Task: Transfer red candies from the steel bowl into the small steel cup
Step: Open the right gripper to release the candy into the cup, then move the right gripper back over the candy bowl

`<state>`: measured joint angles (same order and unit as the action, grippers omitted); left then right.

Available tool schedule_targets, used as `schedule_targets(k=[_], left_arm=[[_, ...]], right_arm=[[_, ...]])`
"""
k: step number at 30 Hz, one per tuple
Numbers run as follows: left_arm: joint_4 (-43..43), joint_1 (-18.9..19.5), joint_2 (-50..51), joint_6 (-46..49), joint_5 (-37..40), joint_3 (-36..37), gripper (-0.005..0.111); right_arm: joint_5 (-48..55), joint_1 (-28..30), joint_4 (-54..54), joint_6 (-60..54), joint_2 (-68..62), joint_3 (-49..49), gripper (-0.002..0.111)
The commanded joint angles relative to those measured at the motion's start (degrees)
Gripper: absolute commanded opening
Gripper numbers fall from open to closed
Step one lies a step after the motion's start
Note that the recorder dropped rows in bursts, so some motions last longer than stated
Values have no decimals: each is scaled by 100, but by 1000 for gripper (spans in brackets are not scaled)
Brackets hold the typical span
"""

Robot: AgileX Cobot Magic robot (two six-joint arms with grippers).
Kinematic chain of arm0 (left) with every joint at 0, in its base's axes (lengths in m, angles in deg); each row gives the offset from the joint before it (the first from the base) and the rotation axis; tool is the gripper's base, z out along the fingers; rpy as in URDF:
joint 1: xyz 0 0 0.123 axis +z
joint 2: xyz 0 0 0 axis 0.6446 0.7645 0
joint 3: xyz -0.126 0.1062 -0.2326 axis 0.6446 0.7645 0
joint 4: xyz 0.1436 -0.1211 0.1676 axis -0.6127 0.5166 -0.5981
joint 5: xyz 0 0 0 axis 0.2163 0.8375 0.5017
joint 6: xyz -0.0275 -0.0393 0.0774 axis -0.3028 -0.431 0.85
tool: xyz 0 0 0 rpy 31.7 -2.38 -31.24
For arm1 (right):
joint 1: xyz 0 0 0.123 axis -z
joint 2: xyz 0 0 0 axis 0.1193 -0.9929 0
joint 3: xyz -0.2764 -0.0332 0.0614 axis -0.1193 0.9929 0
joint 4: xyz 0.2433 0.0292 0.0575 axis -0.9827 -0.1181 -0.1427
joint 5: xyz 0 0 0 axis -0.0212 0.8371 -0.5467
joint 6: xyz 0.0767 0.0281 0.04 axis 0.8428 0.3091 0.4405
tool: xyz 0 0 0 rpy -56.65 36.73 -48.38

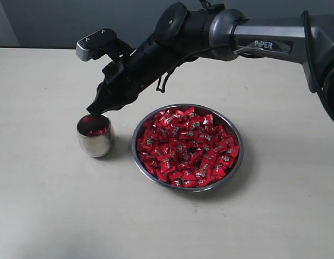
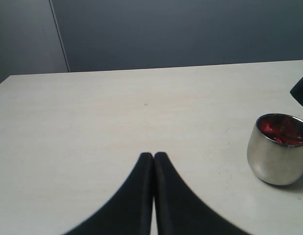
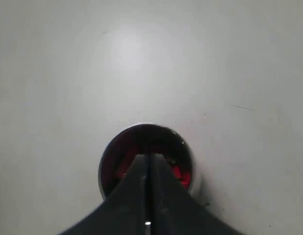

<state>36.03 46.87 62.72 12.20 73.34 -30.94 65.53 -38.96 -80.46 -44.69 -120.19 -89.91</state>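
While the right gripper (image 1: 94, 109) hangs right at the mouth of the small steel cup (image 1: 95, 139), its jaws are pressed together with nothing visible between them. In the right wrist view the closed tips (image 3: 147, 157) sit over the cup's opening (image 3: 106, 161), and a few red candies (image 3: 178, 172) lie inside below them, apart from the jaws. I cannot tell whether the tips touch the rim. The cup stands upright on the table (image 1: 48, 205), just beside the steel bowl (image 1: 134, 145) on its left in the exterior view, not touching it. The bowl holds a full heap of red candies (image 1: 188, 147). The right arm reaches across above the bowl. The left gripper (image 2: 153, 154) has its jaws together too, empty, held well above the table, with the cup (image 2: 277, 156) well off to one side.
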Motion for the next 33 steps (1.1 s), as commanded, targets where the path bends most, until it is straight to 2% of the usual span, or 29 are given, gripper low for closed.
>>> schedule_targets(k=[1, 3, 5, 8, 14, 17, 25, 33], left_arm=[[16, 3, -26, -11, -11, 22, 0], [16, 3, -26, -11, -11, 22, 0], [16, 3, -26, -11, -11, 22, 0], [16, 3, -26, -11, -11, 22, 0], [16, 3, -26, -11, -11, 22, 0], [16, 3, -26, -11, -11, 22, 0], [16, 3, -26, -11, -11, 22, 0], [16, 3, -26, -11, -11, 22, 0]], right_arm=[[-665, 52, -167, 481, 262, 46, -1], [-1370, 116, -563, 405, 540, 426, -1], [-1958, 141, -683, -7, 907, 974, -1], [-2798, 335, -1547, -959, 1506, 2051, -1], [-2923, 961, -3465, -2975, 2166, 3268, -1], [-2658, 1269, -4247, -3671, 2383, 3741, -1], [-2763, 1602, -4358, -3783, 2523, 4534, -1], [-2694, 1602, -4300, -3605, 2523, 4657, -1]])
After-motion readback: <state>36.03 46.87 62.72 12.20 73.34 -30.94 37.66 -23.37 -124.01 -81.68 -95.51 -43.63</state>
